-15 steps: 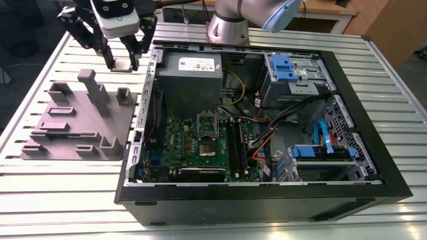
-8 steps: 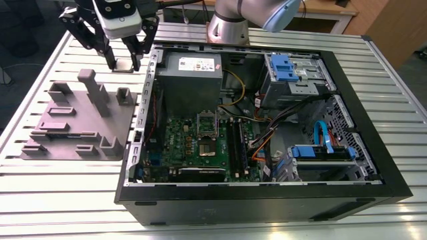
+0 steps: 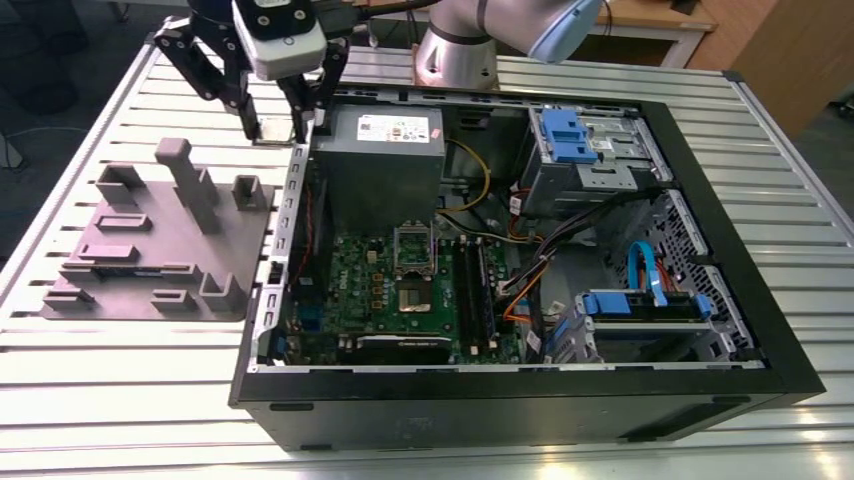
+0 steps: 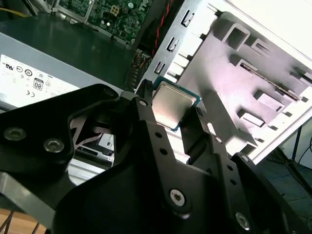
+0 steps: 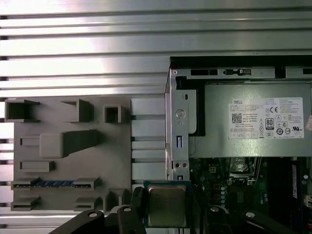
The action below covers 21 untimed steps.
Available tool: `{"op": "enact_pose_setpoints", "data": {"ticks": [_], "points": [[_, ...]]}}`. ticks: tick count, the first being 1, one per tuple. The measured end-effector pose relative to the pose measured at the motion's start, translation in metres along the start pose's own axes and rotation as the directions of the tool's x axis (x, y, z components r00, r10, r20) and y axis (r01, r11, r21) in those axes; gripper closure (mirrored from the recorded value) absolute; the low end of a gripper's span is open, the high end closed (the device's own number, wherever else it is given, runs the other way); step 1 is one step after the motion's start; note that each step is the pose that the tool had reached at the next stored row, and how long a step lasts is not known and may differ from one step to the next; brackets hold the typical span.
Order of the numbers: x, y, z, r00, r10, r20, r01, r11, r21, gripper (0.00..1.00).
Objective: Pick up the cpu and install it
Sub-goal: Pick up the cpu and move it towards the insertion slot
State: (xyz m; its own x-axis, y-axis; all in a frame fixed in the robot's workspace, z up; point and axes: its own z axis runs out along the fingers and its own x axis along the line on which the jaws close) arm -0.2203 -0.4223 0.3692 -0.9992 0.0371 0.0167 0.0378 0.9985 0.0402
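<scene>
— So, entry one, the cpu (image 5: pixel 166 204). Where is it?

— Off the table (image 3: pixel 134 400), in the air. My pincer (image 3: pixel 278 126) pinches it by two opposite edges, with the silvery top showing in both wrist views. In the exterior view it hangs at about eleven o'clock, at the far left corner of the computer case (image 3: pixel 534 400), beside the power supply (image 3: pixel 387 150).

— Entry two, progress?

— Pick-up: done, by my reckoning. Install: not done. The socket (image 3: pixel 415 262) sits on the green board (image 3: pixel 387 300) near the middle of the case, at about five o'clock from the chip and well apart from it. I cannot tell how its metal frame stands.

— Entry three, the grey plate (image 3: pixel 154 240)?

— Flat on the table at nine o'clock of the case, with its upright blocks. One slot carries a blue strip (image 5: pixel 51 184). I hold nothing from it that I can make out.

— Entry four, writing?

— One white label (image 5: pixel 265 118) on the power supply, with small print, marks and a square code. I leave the wording unread. The chip's top shows no lettering I can make out.
</scene>
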Motion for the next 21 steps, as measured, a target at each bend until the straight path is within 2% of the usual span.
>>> {"op": "enact_pose_setpoints", "data": {"ticks": [21], "points": [[-0.0084,0.0003,-0.0002,1.0000,0.000,0.0000,0.000,1.0000,0.0001,0.53]]}}
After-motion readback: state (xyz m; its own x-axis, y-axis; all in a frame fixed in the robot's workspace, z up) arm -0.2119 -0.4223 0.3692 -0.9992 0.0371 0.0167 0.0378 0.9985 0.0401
